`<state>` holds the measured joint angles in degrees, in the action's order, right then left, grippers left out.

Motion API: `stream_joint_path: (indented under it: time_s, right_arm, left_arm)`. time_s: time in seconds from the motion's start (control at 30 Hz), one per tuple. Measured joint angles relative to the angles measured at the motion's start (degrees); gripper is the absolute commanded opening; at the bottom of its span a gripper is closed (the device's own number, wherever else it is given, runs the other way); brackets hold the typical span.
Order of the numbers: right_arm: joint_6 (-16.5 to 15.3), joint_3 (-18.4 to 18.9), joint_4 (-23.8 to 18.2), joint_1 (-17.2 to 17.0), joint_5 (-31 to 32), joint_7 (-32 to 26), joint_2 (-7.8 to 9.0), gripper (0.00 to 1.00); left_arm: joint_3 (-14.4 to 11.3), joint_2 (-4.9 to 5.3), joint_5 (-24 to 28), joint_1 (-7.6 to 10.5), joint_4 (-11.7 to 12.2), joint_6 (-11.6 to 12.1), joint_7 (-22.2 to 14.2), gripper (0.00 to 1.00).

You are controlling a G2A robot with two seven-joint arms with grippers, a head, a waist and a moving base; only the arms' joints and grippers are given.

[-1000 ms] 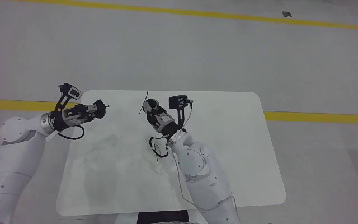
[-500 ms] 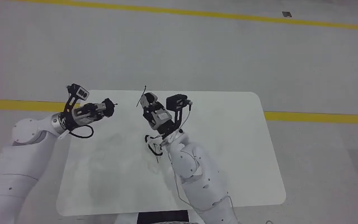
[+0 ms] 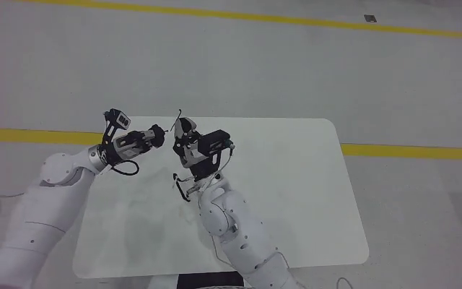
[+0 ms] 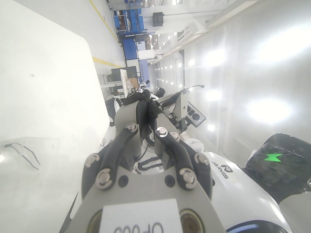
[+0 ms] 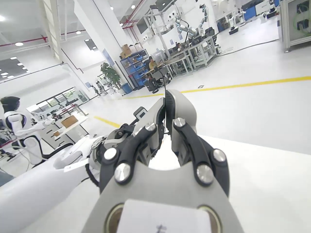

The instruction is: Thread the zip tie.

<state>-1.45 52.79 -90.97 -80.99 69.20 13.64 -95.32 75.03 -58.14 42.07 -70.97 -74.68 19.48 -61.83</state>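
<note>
Two tools hover nearly tip to tip — right tool [image 5: 167,98] pinching the zip tie [image 5: 165,86], left tool [image 4: 146,100] closed.

Seen from above, the zip tie [image 3: 177,117] is hair-thin, its head too small to make out. The right gripper [image 5: 167,104] buries its lower strap between pressed pads. Whether the left gripper [image 4: 145,106] clamps anything is hidden.

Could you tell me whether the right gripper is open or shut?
Shut: the right gripper pinches the thin black zip tie between its fingertips.
</note>
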Motion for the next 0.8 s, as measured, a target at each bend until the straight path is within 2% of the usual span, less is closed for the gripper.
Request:
stream_joint_path:
  time_s: [0.23,0.3,0.4,0.57,0.8]
  right_arm:
    - [-0.04,0.0,0.0,-0.01,-0.03,-0.05,0.0,0.0]
    - [0.13,-0.04,-0.07,0.14,0.9,-0.19,0.07,0.0]
    - [1.89,-0.6,0.37,0.81,5.57,-0.08,0.25,0.0]
    - [4.87,-1.63,1.85,1.55,8.08,0.94,0.08,0.0]
    - [5.19,-1.86,2.28,1.73,7.76,1.67,0.02,0.0]
  left_arm:
    - [0.01,0.01,-0.01,-0.02,-0.04,-0.02,0.01,0.0]
    - [-0.23,-0.06,-0.21,-0.33,-0.67,-0.44,1.21,0.0]
    - [-0.32,-0.06,-0.59,-0.93,-1.67,-0.69,2.65,0.0]
    - [-0.43,-0.02,-1.58,-1.49,-2.38,-0.85,3.75,0.0]
    - [-0.4,0.02,-1.77,-1.59,-2.61,-0.85,3.68,0.0]
